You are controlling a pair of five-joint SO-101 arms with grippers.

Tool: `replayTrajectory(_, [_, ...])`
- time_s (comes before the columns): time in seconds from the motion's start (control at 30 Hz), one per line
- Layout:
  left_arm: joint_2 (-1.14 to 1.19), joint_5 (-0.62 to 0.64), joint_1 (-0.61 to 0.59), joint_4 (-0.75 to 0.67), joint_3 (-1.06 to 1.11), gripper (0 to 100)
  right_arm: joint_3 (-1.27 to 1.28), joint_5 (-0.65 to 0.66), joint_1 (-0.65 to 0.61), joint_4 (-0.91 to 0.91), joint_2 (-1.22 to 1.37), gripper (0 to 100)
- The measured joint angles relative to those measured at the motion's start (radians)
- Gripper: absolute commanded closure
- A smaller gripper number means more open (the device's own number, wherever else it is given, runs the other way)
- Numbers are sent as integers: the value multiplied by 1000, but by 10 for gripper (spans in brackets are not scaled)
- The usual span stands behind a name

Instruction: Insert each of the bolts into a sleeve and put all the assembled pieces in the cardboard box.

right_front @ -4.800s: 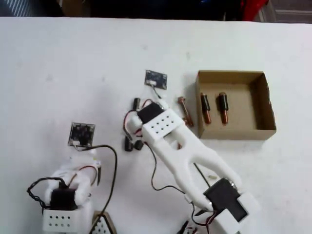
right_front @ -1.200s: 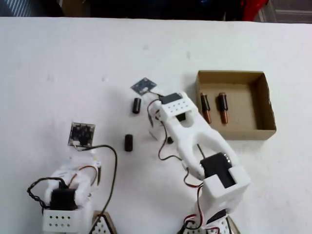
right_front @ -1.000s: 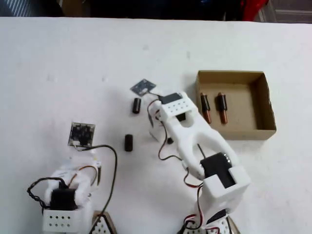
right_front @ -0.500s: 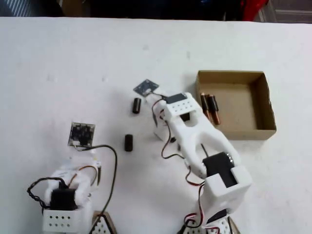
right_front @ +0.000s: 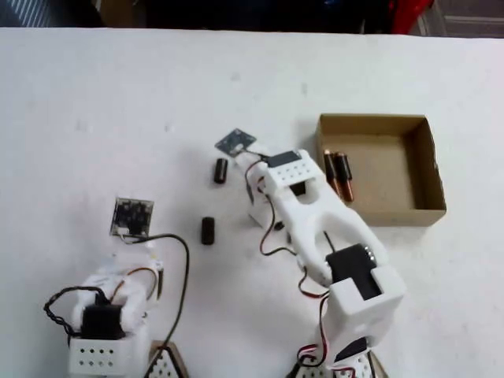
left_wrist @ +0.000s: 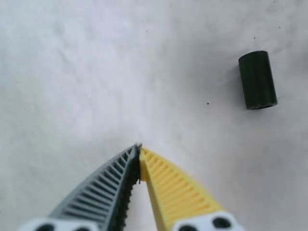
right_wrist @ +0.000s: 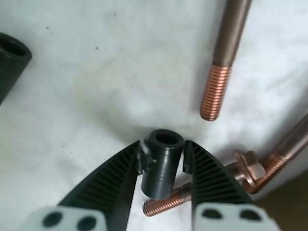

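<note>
My right gripper (right_wrist: pixel 163 144) is shut on a black sleeve (right_wrist: pixel 161 166), held upright just above the table with its open end showing. A copper bolt (right_wrist: pixel 226 53) lies just beyond it, and two more bolts (right_wrist: pixel 207 190) lie close under the fingers. A second sleeve (right_wrist: pixel 9 62) sits off to one side. From above, the right arm's wrist (right_front: pixel 287 169) sits beside the cardboard box (right_front: pixel 417 169), which holds two assembled pieces (right_front: pixel 337 175) side by side. My left gripper (left_wrist: pixel 139 147) is shut and empty, low over the table, with a loose sleeve (left_wrist: pixel 257 79) ahead of it.
Two loose black sleeves (right_front: pixel 220 170) (right_front: pixel 208 230) lie left of the right arm. The left arm (right_front: pixel 102 315) is folded back at the front left corner. White table stretches open to the left and behind the box.
The right arm took a sleeve off the table and shifted its wrist toward the box. One assembled piece in the box slid up against the other. The left arm kept still.
</note>
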Motion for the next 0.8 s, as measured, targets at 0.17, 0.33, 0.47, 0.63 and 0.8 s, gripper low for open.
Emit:
replayTrajectory(0.17, [0,0,0,0,0,979,-2,0,0,0,5,987])
replayTrajectory(0.33, [0,0,0,0,0,979,-11,0,5,-8,11,983])
replayTrajectory(0.47, [0,0,0,0,0,979,-11,0,5,-8,12,982])
replayTrajectory(0.63, [0,0,0,0,0,979,0,0,5,-6,-28,982])
replayTrajectory(0.8, [0,0,0,0,0,979,2,0,-5,63,-158,982])
